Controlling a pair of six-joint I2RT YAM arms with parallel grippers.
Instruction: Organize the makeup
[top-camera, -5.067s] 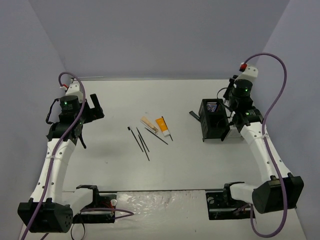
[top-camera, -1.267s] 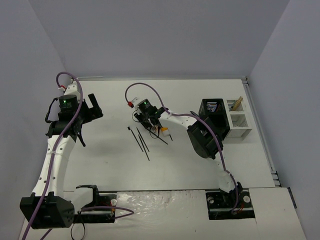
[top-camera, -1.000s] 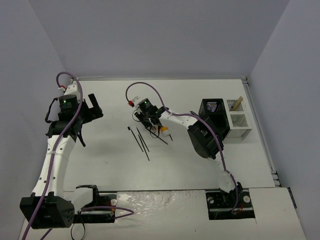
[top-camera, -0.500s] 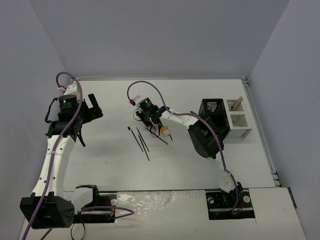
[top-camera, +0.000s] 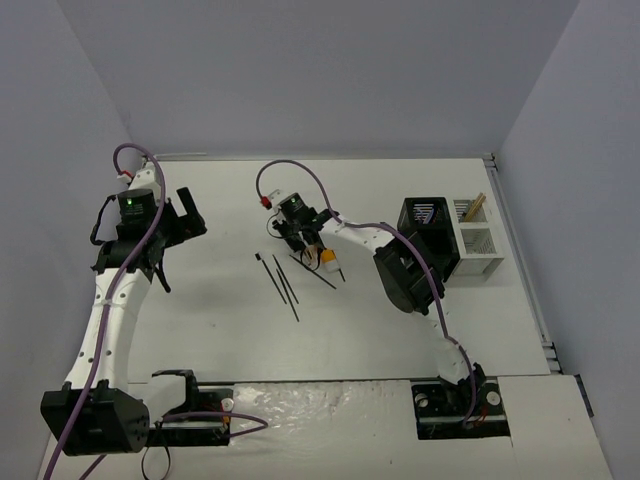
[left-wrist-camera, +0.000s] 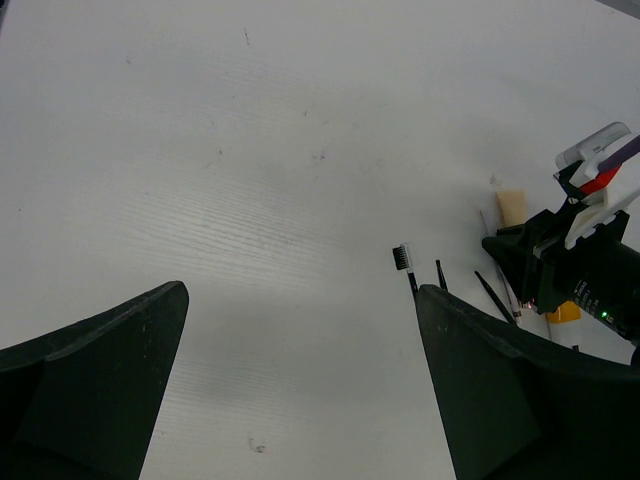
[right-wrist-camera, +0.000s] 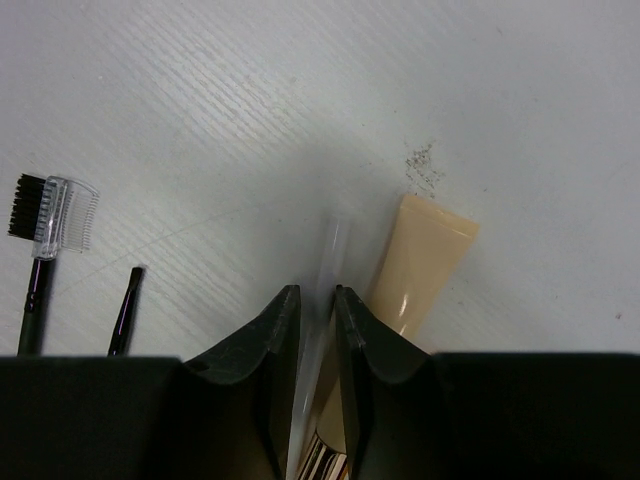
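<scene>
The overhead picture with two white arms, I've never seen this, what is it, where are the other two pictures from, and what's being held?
Those are two robot arms bolted to a table, filmed from above. The other two pictures come from a camera on each wrist, looking past that arm's pincer. The left pincer hangs open, holding nothing. The right pincer is down at the table, its jaws closing around a slim clear stick beside a beige tube. A little comb brush and thin black pencils lie nearby; a holder stands to the right.
</scene>
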